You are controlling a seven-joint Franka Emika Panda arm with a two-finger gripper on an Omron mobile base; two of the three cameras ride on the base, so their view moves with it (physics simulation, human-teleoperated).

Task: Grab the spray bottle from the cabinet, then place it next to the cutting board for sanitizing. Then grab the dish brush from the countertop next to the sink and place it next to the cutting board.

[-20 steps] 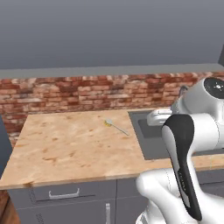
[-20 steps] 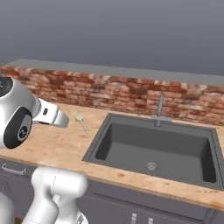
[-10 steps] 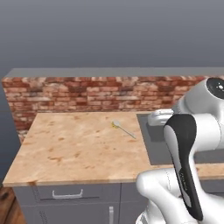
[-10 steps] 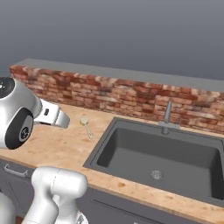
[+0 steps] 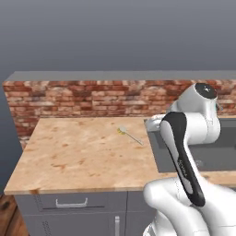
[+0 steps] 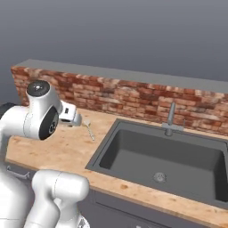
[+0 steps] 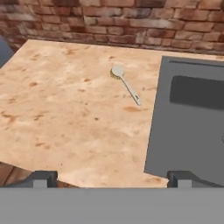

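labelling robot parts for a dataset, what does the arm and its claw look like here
The arm is glossy white with rounded, bulbous links, a black band running along one link and dark round joint caps. The claw shows as two small dark grey, blocky finger tips in the hand view. No cables are visible.

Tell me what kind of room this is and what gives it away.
A simulated kitchen, most likely. A dark recessed sink with a slim faucet is set into a wood-grain countertop against a brick backsplash, and a dish brush lies beside the sink.
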